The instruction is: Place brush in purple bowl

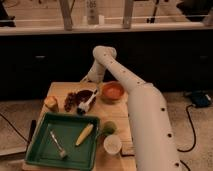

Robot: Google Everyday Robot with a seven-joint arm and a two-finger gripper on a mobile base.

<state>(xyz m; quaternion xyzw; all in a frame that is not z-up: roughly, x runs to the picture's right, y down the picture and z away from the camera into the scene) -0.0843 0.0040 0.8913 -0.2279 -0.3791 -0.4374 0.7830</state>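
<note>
The brush [86,104] lies slanted at the back of the wooden table [59,90], whitish head toward the front and whitish handle pointing back right. It rests across the dark purple bowl [79,95], which sits left of the orange bowl. My gripper [89,80] hangs at the end of the white arm, just behind and above the purple bowl. It holds nothing. Much of the gripper blends into the dark background.
An orange bowl [112,92] stands right of the purple bowl. A green tray [40,150] at the front holds a yellow corn cob [84,134] and a grey fork-like utensil [58,143]. A white cup [112,144], a green fruit [108,128] and a yellow-orange item [51,102] are nearby. My arm [145,115] spans the table's right side.
</note>
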